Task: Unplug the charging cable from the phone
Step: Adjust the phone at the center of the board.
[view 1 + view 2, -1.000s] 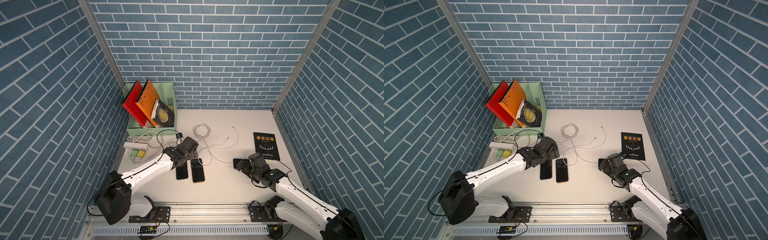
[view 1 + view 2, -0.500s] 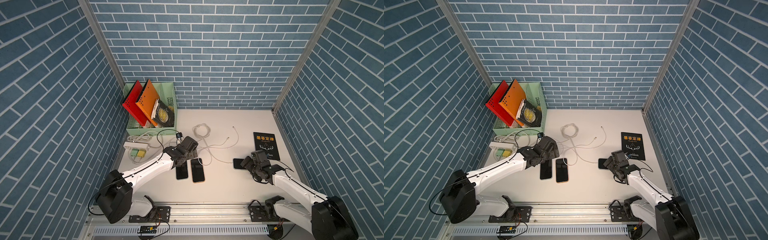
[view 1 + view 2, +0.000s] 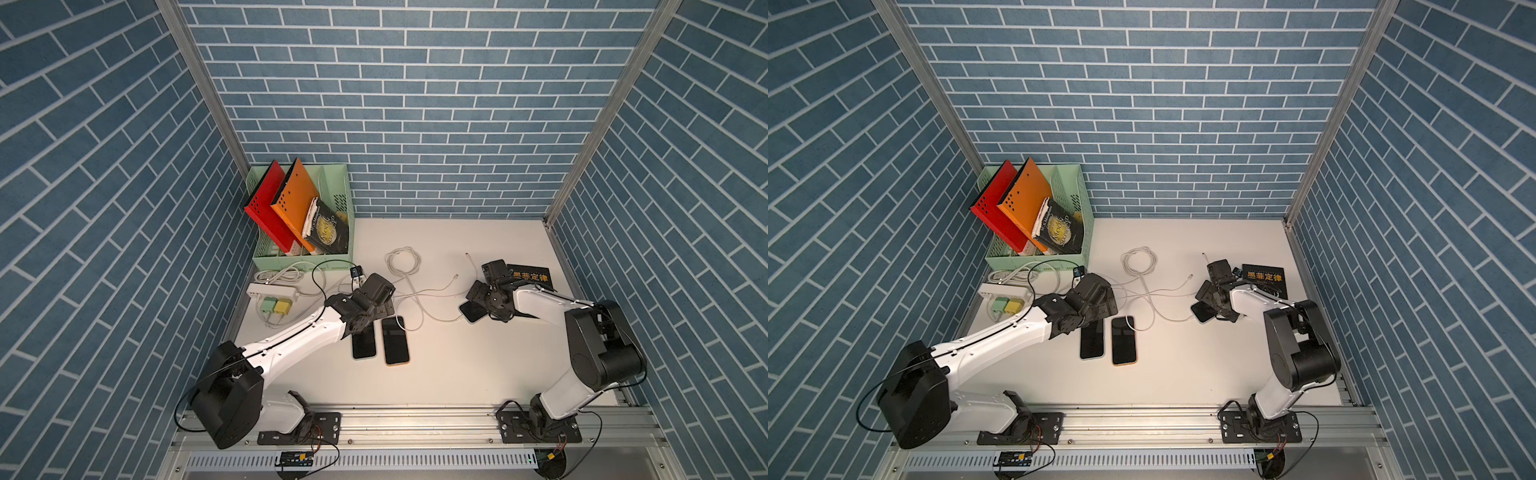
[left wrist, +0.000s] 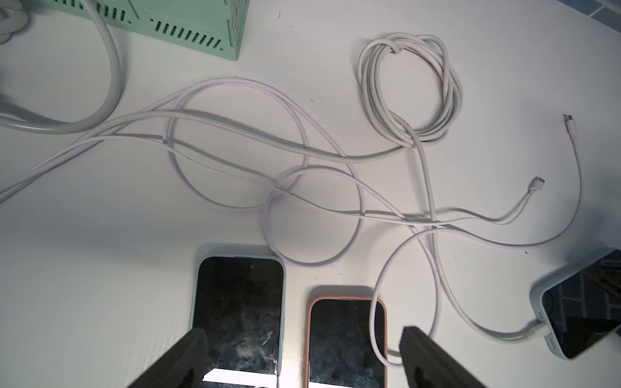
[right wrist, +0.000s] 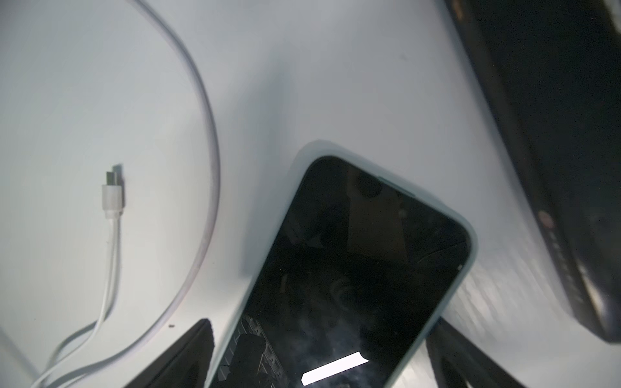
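The left fingers (image 4: 178,362) gape empty over two dark phones (image 4: 238,302). Rightward on the tabletop (image 3: 457,374), the wide-open right fingers (image 5: 188,356) straddle the pale-blue-cased phone (image 5: 353,268). It lies screen up and diagonal, its plugged end, charging cable (image 4: 534,332) attached, facing those phones and its other end toward the black book (image 3: 530,276).

In both top views the blue-cased phone (image 3: 466,312) is mostly covered by the right gripper (image 3: 478,305), so that only its plugged end is shown and its socket is too small to be made out. In the right wrist view the phone's near end is cut off by the picture's edge, and the black book (image 5: 554,151) is blurred. In the left wrist view the teal-cased phone (image 4: 238,302) and the pink-cased phone (image 4: 346,336) are cropped at the edge.
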